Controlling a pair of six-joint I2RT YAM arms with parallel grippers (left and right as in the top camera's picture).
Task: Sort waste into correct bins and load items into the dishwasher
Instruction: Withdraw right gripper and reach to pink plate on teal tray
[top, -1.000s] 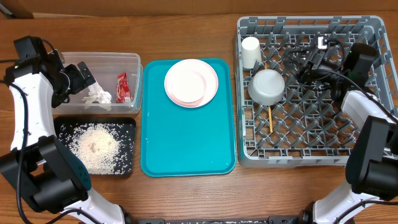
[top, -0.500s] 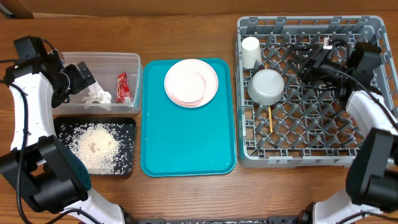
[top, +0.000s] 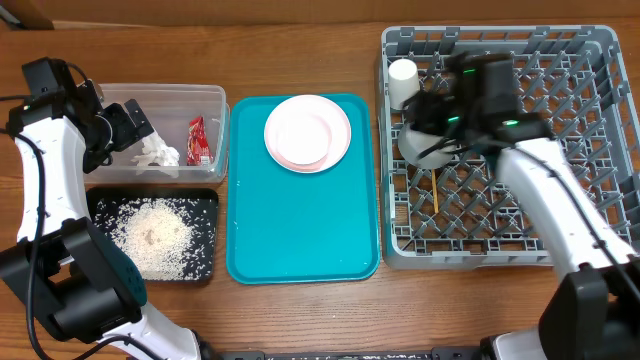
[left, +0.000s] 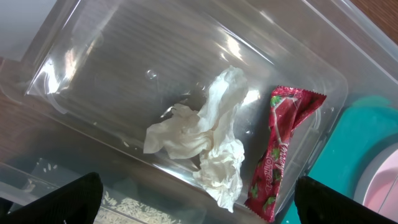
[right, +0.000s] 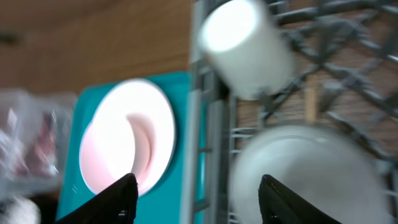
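Left gripper (top: 135, 125): jaws wide, empty, over the tub (top: 165, 92) at upper left. Its wrist view shows the tissue (left: 208, 140) just beside the wrapper (left: 280, 149) inside. Right gripper (right: 196, 190): jaws part open, empty, blurred in both views, at upper left of the rack (top: 590, 255), over cup (top: 403, 82) and bowl (top: 428, 140). Overhead and right wrist views show the chopstick (top: 435, 192), partly hidden under the bowl. Plate (top: 307, 132) sits on the teal tray (top: 300, 230), rice (top: 150, 235) on the black tray (top: 205, 198).
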